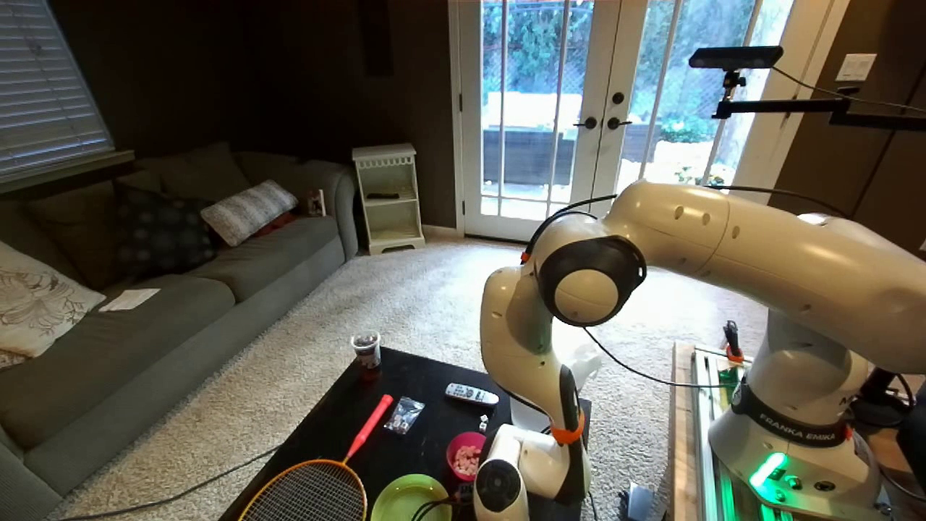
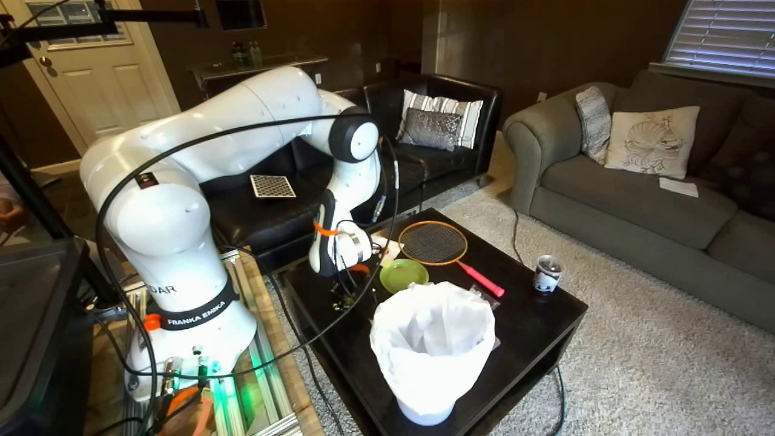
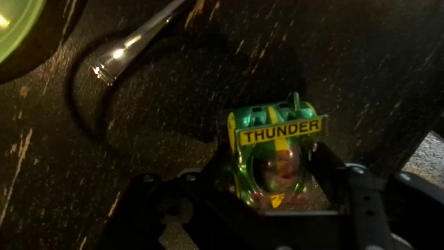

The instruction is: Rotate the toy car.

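Observation:
The toy car is shiny green with yellow stripes and a yellow rear wing that reads THUNDER. In the wrist view it sits between the two black fingers of my gripper, the wing pointing away from the palm. Both fingers press close on its sides, so the gripper looks shut on it. In an exterior view a small green bit of the toy car shows at the gripper, low over the black table. I cannot tell whether it touches the table. In the exterior view with the glass doors, gripper and car are hidden.
A green plate lies beside the gripper, with a shiny metal handle near it. A pink bowl, an orange badminton racket and a white lined bin stand on the table. The table edge is right of the car.

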Motion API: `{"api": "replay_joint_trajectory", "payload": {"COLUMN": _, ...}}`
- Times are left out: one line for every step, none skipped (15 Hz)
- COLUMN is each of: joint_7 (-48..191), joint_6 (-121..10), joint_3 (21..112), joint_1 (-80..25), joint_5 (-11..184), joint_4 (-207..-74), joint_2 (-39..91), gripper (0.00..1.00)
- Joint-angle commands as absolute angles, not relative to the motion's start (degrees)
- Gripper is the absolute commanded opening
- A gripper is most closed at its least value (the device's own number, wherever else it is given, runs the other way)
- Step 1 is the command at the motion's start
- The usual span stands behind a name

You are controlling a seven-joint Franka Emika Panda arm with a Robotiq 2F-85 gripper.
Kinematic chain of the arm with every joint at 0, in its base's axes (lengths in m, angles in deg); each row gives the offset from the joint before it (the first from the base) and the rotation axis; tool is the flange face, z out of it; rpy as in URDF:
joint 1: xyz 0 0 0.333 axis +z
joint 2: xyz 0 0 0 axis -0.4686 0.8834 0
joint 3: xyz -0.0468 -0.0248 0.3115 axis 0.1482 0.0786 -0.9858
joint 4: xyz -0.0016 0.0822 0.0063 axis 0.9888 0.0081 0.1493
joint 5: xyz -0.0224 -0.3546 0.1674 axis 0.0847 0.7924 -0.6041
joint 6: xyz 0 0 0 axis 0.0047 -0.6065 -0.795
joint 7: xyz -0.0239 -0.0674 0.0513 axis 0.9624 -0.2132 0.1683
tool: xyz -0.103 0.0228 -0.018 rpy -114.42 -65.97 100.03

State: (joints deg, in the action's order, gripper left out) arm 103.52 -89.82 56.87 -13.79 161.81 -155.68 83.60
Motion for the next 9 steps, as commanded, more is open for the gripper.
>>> {"api": "replay_joint_trajectory", "payload": {"joint_7": 92.9, "joint_6": -90.3, "joint_3": 57.9, "joint_1": -13.0, "joint_5": 160.8, "joint_4": -156.0, "joint_2": 83.6, "gripper": 0.38}}
{"api": "replay_joint_trajectory", "payload": {"joint_7": 89.9, "joint_6": -91.0, "joint_3": 57.9, "joint_1": -13.2, "joint_5": 161.0, "joint_4": -156.1, "joint_2": 83.6, "gripper": 0.38}}
{"api": "replay_joint_trajectory", "payload": {"joint_7": 86.7, "joint_6": -91.6, "joint_3": 58.0, "joint_1": -13.2, "joint_5": 161.2, "joint_4": -156.2, "joint_2": 83.5, "gripper": 0.38}}
{"api": "replay_joint_trajectory", "payload": {"joint_7": 83.3, "joint_6": -92.5, "joint_3": 58.4, "joint_1": -13.2, "joint_5": 161.6, "joint_4": -156.3, "joint_2": 83.6, "gripper": 0.38}}
{"api": "replay_joint_trajectory", "payload": {"joint_7": 79.8, "joint_6": -93.7, "joint_3": 58.8, "joint_1": -13.0, "joint_5": 162.2, "joint_4": -156.1, "joint_2": 83.6, "gripper": 0.38}}
{"api": "replay_joint_trajectory", "payload": {"joint_7": 76.1, "joint_6": -95.1, "joint_3": 59.4, "joint_1": -12.7, "joint_5": 162.7, "joint_4": -156.0, "joint_2": 83.7, "gripper": 0.38}}
{"api": "replay_joint_trajectory", "payload": {"joint_7": 72.9, "joint_6": -96.0, "joint_3": 60.0, "joint_1": -12.3, "joint_5": 163.0, "joint_4": -156.0, "joint_2": 83.6, "gripper": 0.38}}
{"api": "replay_joint_trajectory", "payload": {"joint_7": 69.8, "joint_6": -97.1, "joint_3": 60.6, "joint_1": -11.8, "joint_5": 163.4, "joint_4": -156.0, "joint_2": 83.6, "gripper": 0.38}}
{"api": "replay_joint_trajectory", "payload": {"joint_7": 67.1, "joint_6": -97.9, "joint_3": 61.2, "joint_1": -11.4, "joint_5": 163.6, "joint_4": -156.0, "joint_2": 83.6, "gripper": 0.38}}
